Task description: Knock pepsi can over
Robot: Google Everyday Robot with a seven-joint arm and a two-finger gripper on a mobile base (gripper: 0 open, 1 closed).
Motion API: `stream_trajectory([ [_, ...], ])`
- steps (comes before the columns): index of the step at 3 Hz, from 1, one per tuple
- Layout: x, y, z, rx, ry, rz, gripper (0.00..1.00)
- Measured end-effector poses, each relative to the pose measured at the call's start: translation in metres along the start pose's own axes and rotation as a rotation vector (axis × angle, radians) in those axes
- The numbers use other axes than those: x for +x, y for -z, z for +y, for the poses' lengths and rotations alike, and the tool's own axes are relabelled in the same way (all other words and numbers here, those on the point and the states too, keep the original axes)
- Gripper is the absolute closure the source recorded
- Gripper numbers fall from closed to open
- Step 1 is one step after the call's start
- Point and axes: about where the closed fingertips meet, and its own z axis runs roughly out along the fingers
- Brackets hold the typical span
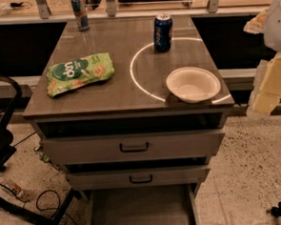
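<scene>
The pepsi can (163, 33), short and dark blue with a silver top and white lettering, stands upright at the back right of the cabinet top (125, 94). It sits on the edge of a bright ring of light. My gripper (266, 95) is at the right edge of the view, off the cabinet's right side. It is level with the front edge, well to the right of and nearer than the can, and touches nothing.
A slimmer, taller blue-silver-red can (80, 13) stands at the back left. A green snack bag (79, 73) lies on the left. A white bowl (193, 84) sits at the front right, between my gripper and the can. Drawers (133, 147) are below and a black chair frame (8, 141) is at left.
</scene>
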Motion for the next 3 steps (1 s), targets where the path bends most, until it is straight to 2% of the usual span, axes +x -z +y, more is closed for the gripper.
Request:
stream_trajectory([
  [1,0.000,0.000,-0.003,0.007,-0.003,-0.006,0.00],
  [2,0.009,-0.015,-0.038,0.075,-0.069,-0.096,0.00],
  [3,0.018,-0.048,-0.089,0.171,-0.205,-0.276,0.00],
])
